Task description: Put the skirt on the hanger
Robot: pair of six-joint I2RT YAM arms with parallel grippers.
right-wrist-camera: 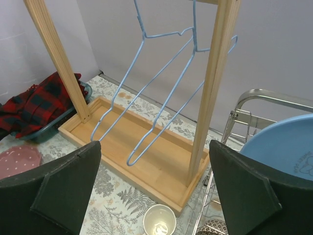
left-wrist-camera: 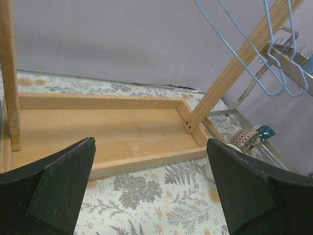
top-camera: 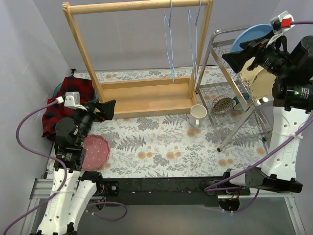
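The red and black plaid skirt (top-camera: 61, 105) lies crumpled in a blue basket at the table's left edge; it also shows in the right wrist view (right-wrist-camera: 41, 103). Two light blue wire hangers (top-camera: 172, 41) hang from the wooden rack's (top-camera: 142, 98) top bar, toward its right end; they show in the right wrist view (right-wrist-camera: 156, 93) and the left wrist view (left-wrist-camera: 274, 58). My left gripper (top-camera: 105, 108) is open and empty, just right of the skirt, raised well above the table. My right gripper (top-camera: 239, 58) is open and empty, raised high at the right above the dish rack.
A white mug (top-camera: 197, 116) stands in front of the rack's right post. A metal dish rack (top-camera: 234, 98) at the right holds a blue plate (top-camera: 252, 36) and a patterned bowl (top-camera: 222, 104). A pink dotted plate (top-camera: 95, 152) lies near my left arm.
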